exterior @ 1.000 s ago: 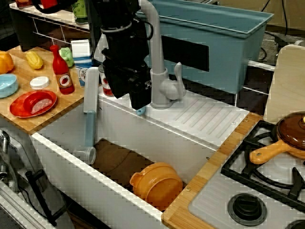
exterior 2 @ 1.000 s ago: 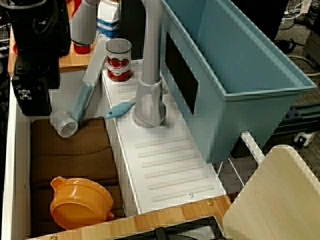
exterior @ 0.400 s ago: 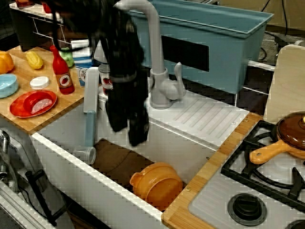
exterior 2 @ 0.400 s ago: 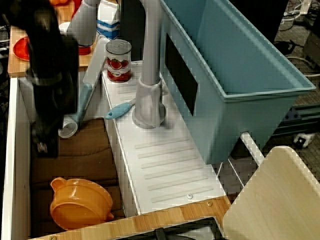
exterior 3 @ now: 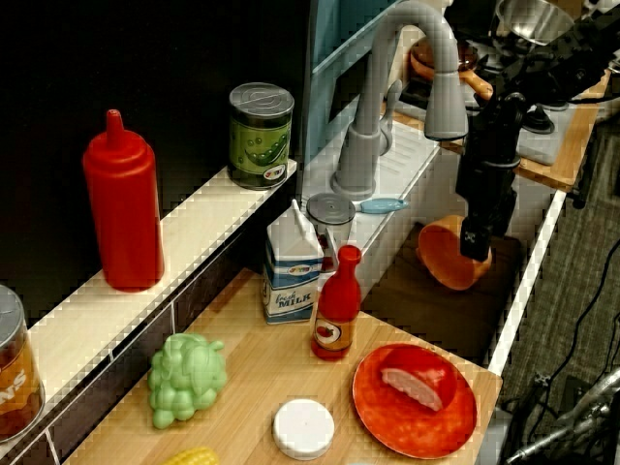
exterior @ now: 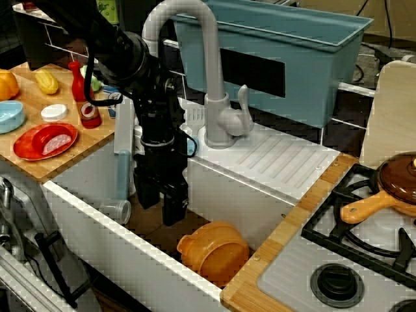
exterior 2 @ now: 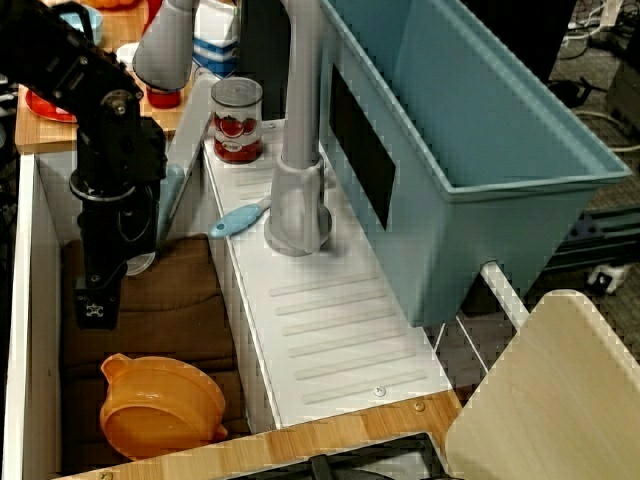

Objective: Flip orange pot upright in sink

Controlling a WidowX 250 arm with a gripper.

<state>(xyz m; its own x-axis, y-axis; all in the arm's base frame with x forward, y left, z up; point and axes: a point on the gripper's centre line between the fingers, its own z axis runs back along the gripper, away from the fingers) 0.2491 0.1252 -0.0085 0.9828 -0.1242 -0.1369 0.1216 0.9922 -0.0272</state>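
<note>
Pot (exterior: 214,252): lies in the sink (exterior: 97,224), on the dark floor at the end nearest the stove. It is not upright; it sits tilted or overturned, rounded body uppermost in the front view, one tab handle pointing toward the faucet end. The side view (exterior 3: 448,254) suggests its opening faces partly sideways.

Gripper (exterior: 161,205): inside the basin, pointing down, above the floor near the middle. It is apart from the pot, on the faucet side of it. The overhead view (exterior 2: 95,305) places it close to the front wall.

Jaws: open. Nothing is held.

Faucet (exterior: 214,97): stands on the back ledge. Its grey spout (exterior 2: 150,225) arches high over the basin just beside the arm.

Step in hand: approach to the pot, judged; the flip has not begun.

Advice, approach: move along the basin toward the stove end, keeping clear of the spout and front wall.

Advice, grasp: take the rim or a tab handle rather than the glossy curved body, which would likely slip. Confirm which way the opening faces before closing.

Advice, flip: lift enough to clear the floor, rotate until the opening faces up, and set down away from the end wall.

Risk: the pot sits tight in the corner, so room for the fingers is limited.
</note>
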